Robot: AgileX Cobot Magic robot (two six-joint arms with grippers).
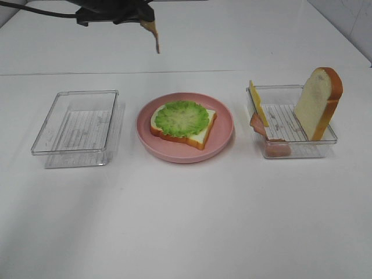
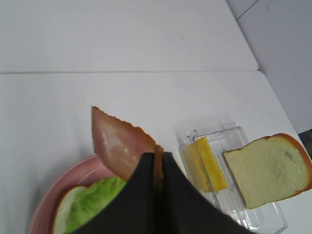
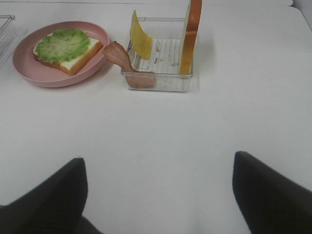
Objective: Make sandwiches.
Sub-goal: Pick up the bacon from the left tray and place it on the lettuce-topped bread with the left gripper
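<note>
My left hand point(image 2: 157, 160) is clamped on a reddish-brown bacon strip point(image 2: 119, 144), pinched by one edge and held in the air well above the worktop point(image 1: 186, 221); from the high camera the bacon is edge-on and shows only as a thin strip. Below it, the left wrist camera shows the pink plate point(image 1: 224, 132), which carries a bread slice point(image 1: 200, 137) lying flat with the lettuce leaf point(image 1: 181, 118) on top. My right hand point(image 3: 158, 163) hangs spread wide, gripping nothing, over bare worktop. Beyond it the right tray point(image 1: 322, 139) holds a cheese square point(image 1: 258, 103) leaning on one wall, a second bread slice point(image 1: 317, 102) standing nearly upright, and what looks like a bacon strip point(image 3: 117, 54) draped over the wall nearest the plate. Another clear tray point(image 1: 46, 136) sits on the plate's far side.
</note>
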